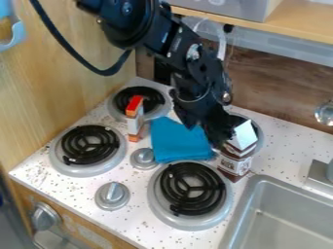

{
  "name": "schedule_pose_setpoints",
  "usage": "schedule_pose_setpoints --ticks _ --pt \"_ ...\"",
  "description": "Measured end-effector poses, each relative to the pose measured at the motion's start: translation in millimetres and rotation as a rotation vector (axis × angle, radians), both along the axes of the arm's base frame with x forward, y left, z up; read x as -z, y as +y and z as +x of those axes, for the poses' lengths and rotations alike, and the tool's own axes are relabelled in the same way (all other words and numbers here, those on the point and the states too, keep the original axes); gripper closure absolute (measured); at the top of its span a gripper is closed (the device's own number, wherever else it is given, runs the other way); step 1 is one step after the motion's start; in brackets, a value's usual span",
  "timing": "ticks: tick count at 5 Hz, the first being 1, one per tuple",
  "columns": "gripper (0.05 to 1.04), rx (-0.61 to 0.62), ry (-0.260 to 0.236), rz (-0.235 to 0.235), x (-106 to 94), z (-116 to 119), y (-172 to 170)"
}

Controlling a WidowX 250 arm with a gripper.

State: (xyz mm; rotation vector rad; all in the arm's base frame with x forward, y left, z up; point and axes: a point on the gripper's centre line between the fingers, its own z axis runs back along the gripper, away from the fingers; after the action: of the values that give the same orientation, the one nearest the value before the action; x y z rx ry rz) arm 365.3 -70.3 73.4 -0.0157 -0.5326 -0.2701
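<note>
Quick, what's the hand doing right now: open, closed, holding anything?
Hand: right at the carton, beside the blue cloth; it's open, not holding the carton.

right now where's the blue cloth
In the camera view, the blue cloth lies on the stovetop, between the slim box on its left and the brown carton on its right.

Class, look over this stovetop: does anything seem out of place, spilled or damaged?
The blue cloth looks out of place, lying among the burners, where fabric seems odd. The brown-and-white carton and orange-and-white box also stand oddly close to burners. I see no spill or damage.
</note>
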Motion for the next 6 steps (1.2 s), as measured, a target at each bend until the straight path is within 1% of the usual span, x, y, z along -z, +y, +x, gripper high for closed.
schedule_pose_setpoints --ticks 1,2,3,5,6 --pt "0.082 -0.007 -0.005 -0.029 -2.3 10.7 -5.3" --pt "0.082 -0.017 0.003 -0.054 -0.8 20.7 -10.1" --pt "0.082 -0.023 0.023 -0.046 9.7 30.0 -11.0" --pt "0.082 -0.082 0.048 -0.069 22.1 48.3 -14.5" --pt "0.082 -0.105 0.047 -0.075 23.8 56.1 -15.6"
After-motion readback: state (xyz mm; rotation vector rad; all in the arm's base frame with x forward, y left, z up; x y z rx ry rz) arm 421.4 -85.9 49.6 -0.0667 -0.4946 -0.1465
